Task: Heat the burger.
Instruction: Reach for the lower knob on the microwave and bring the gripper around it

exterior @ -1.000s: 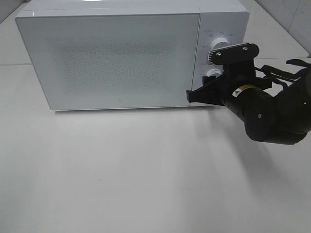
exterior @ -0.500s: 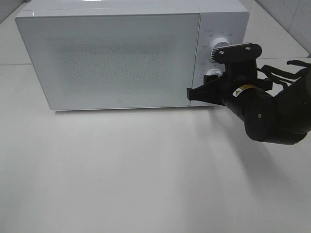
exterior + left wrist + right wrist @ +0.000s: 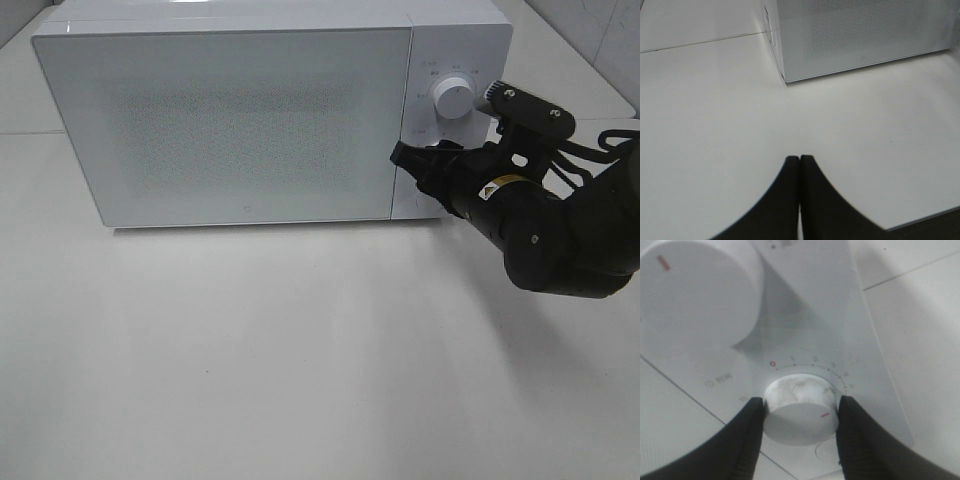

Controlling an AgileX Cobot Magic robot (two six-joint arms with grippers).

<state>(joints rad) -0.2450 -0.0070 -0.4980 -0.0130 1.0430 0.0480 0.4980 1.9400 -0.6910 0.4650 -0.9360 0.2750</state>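
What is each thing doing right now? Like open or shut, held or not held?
microwave door, shut
upper knob, free, nothing touching it
right tool, closed on the lower knob
lower knob, held, its red mark pointing away from the 0
left tool, shut, holding nothing
burger, not in sight

A white box-shaped microwave oven (image 3: 270, 115) stands on a plain white tabletop (image 3: 300, 360), its speckled glass door (image 3: 200, 130) closed. Beside the door sit an upper round white dial (image 3: 452, 97) and a lower round white dial (image 3: 800, 410), each with a red mark.
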